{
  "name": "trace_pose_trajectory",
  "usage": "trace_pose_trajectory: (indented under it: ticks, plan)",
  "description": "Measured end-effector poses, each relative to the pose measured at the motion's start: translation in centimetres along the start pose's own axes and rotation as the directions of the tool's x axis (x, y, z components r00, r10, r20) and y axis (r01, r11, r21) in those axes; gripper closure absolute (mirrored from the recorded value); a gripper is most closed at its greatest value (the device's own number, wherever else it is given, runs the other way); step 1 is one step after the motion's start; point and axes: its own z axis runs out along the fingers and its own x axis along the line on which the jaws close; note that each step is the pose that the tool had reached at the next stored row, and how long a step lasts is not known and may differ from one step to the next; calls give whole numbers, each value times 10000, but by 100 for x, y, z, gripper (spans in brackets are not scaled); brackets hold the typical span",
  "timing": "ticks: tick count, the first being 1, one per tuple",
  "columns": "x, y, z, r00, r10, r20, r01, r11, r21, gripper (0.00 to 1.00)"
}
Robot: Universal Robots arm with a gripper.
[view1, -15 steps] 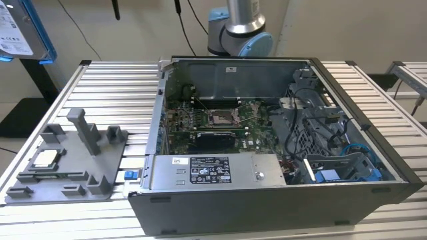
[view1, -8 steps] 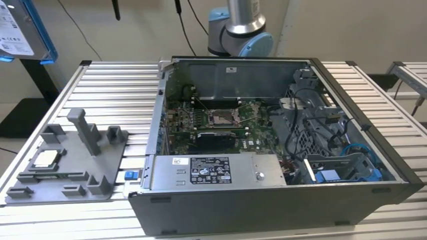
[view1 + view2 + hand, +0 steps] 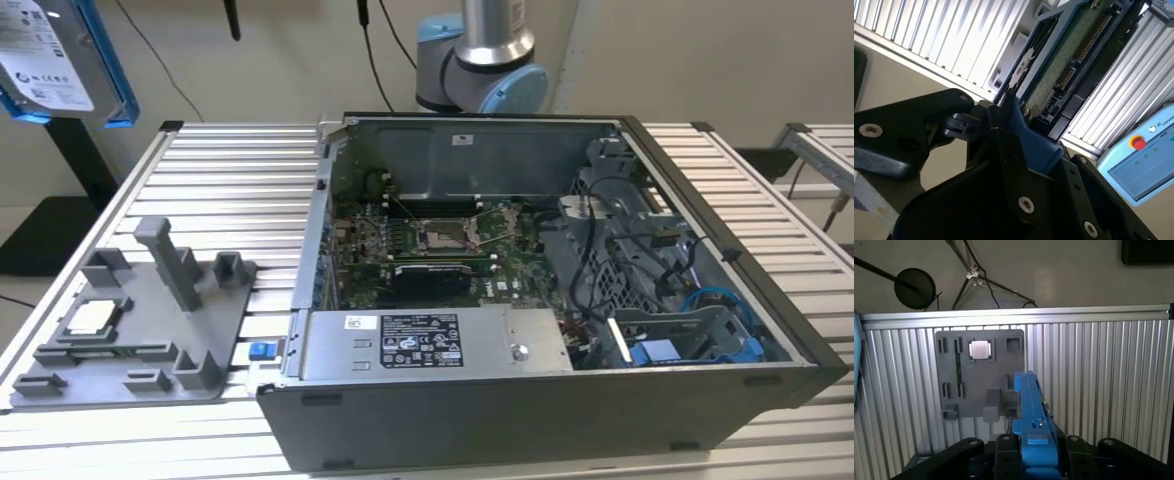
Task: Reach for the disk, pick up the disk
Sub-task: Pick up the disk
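The disk [image 3: 47,60] hangs in the air at the far upper corner of the exterior view's left, clear of the bench [image 3: 227,170], with its white label facing the camera and the blue bracket running down its sides.

In both wrist views the gripper [image 3: 1034,440] is clamped on the disk. Its black fingers [image 3: 1004,452] pinch the blue bracket edge from either side. The second wrist view shows the disk [image 3: 1064,65] edge-on with its green circuit board and connector exposed, rising out of the gripper [image 3: 1014,130]. A pale blue control tablet [image 3: 1144,160] with a red button sits beyond it.

In the first wrist view the blue edge of the disk [image 3: 1029,405] lies over the ribbed bench, with a grey tray [image 3: 979,380] behind it holding a small square chip [image 3: 979,350].

On the bench in the exterior view, an open computer case [image 3: 534,420] stands at the middle. The grey tray [image 3: 200,320] with the chip [image 3: 91,318] lies beside it toward the exterior view's left. The arm [image 3: 483,50] rises behind the case.
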Motion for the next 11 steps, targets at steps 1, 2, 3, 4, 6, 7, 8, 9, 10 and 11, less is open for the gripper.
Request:
trace_pose_trajectory:
  ticks: [1, 2, 3, 4, 6, 7, 8, 9, 10, 11]
  plan:
    - [-2, -46, 5, 10000, 0, 0, 0, 10000, -5, 100]
    - [-5, -90, 10, 10000, 1, -1, -1, 10000, -10, 100]
    - [-7, -135, 15, 10000, 1, -1, -1, 10000, -15, 100]
    - [-9, -181, 21, 10000, 1, -1, -1, 10000, -21, 100]
    - [-14, -270, 31, 10000, 3, -3, -3, 10000, -35, 100]
    - [-16, -314, 37, 10000, 3, -2, -3, 10000, -40, 100]
    - [-19, -361, 41, 10000, 4, -3, -4, 10000, -46, 100]
    - [-21, -408, 47, 10000, 4, -4, -4, 10000, -52, 100]
    - [-23, -451, 52, 10000, 4, -4, -4, 10000, -56, 100]
    - [-25, -494, 57, 10000, 4, -4, -4, 10000, -61, 100]
